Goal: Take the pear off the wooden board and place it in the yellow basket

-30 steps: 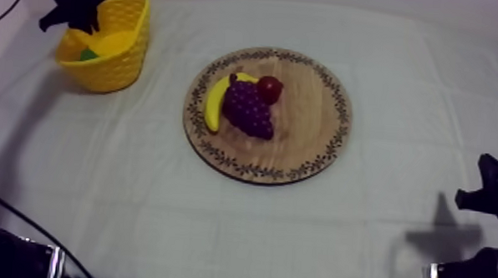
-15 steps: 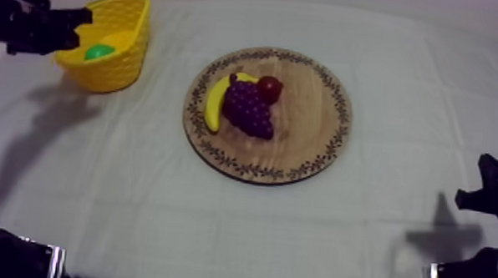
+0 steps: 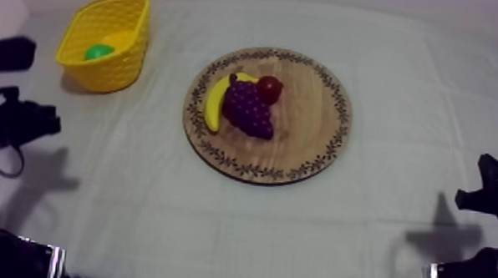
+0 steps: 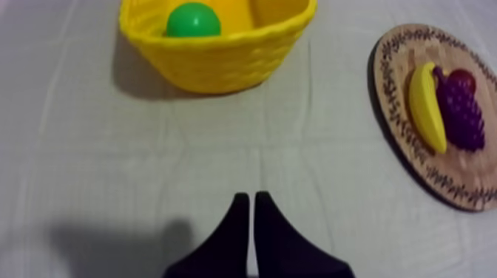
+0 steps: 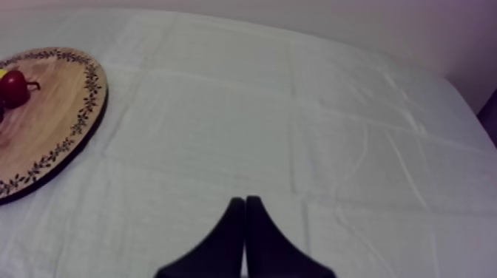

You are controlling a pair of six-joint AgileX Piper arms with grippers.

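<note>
My left tool (image 4: pixel 251 199), fingers together and empty, has withdrawn from the yellow basket (image 3: pixel 116 73) at 10 o'clock on the bench (image 3: pixel 212 230), where the pear (image 3: pixel 99 52) now lies: I judge placement complete

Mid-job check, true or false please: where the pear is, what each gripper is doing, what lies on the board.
The pear lies in the yellow basket. True.
The left gripper is shut on the pear. False: it is shut on nothing.
The banana lies beside the bunch of grapes on the wooden board. True.
The small red fruit is in the yellow basket. False: it is on the wooden board.
The right gripper is open. False: it is shut.
</note>
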